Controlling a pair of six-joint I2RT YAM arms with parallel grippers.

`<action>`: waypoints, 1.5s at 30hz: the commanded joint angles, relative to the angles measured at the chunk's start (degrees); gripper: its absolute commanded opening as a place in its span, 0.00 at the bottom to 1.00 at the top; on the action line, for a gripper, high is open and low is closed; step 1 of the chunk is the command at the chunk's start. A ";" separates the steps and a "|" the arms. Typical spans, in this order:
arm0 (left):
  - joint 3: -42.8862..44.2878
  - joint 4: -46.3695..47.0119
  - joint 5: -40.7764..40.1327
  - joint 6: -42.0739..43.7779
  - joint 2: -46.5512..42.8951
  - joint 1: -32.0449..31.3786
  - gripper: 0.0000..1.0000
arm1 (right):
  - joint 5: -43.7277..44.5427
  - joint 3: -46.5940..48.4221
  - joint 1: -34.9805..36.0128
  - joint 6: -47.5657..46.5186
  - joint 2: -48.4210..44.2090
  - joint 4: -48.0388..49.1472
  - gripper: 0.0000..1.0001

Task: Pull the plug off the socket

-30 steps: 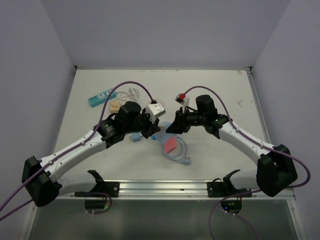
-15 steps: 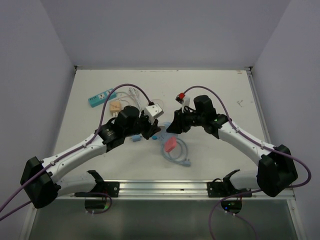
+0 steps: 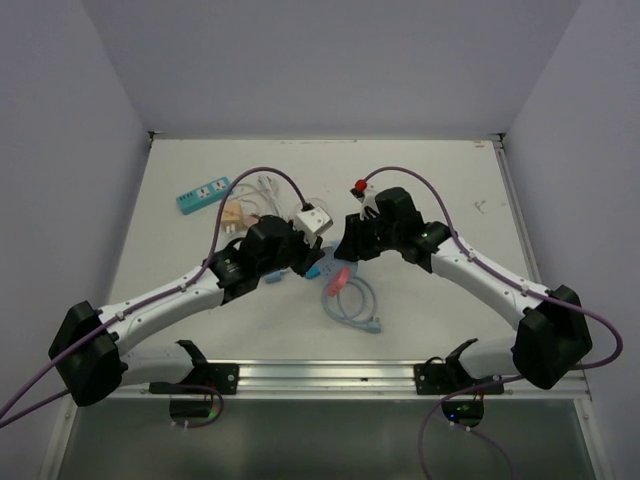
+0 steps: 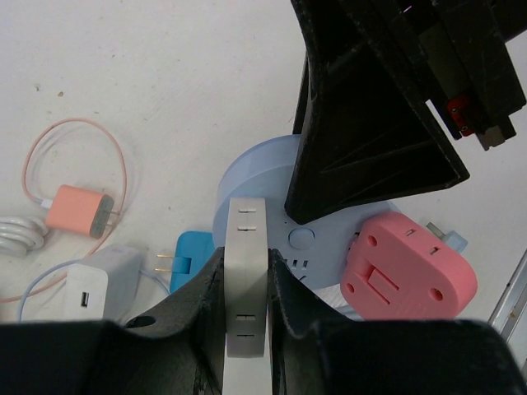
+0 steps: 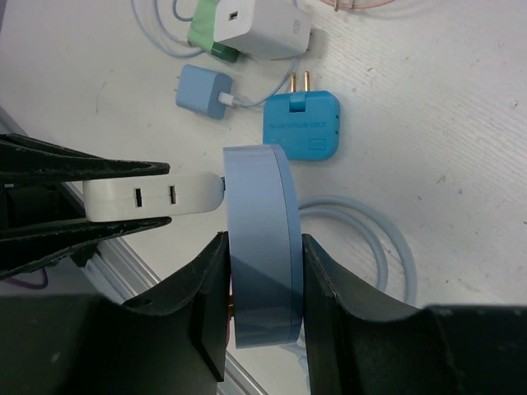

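A round light-blue socket [image 5: 259, 247] is held on edge above the table. My right gripper [image 5: 263, 247] is shut on it across its flat faces. A flat white plug [image 4: 247, 280] stands out from the socket's face [image 4: 247, 177]; it also shows in the right wrist view [image 5: 152, 197], its end meeting the socket, prongs hidden. My left gripper [image 4: 246, 271] is shut on the white plug. A pink plug [image 4: 408, 276] also sits on the socket's face. In the top view the left gripper [image 3: 303, 258] and the right gripper [image 3: 345, 248] meet at the table's middle.
Below lie a bright-blue adapter [image 5: 301, 127], a small blue charger [image 5: 202, 90], a white charger [image 5: 259, 25] and the socket's coiled cable [image 3: 352, 305]. A teal power strip [image 3: 203, 193] and a peach charger [image 3: 232, 213] lie far left.
Both grippers have moved a little toward the far side and closer together, carrying the socket and the white plug. The pink plug has shifted with the socket.
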 commanded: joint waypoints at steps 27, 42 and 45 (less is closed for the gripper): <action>-4.45 6.12 -3.81 -16.08 -3.99 11.96 0.02 | 1.74 -5.13 -6.55 4.30 -1.37 7.77 0.00; -8.24 13.77 1.92 -23.76 10.53 25.44 0.39 | -2.32 -7.16 -6.55 5.00 -2.61 12.96 0.00; -8.60 13.42 2.71 -22.88 9.83 25.54 0.50 | -1.18 -6.55 -6.55 5.09 -2.17 12.00 0.00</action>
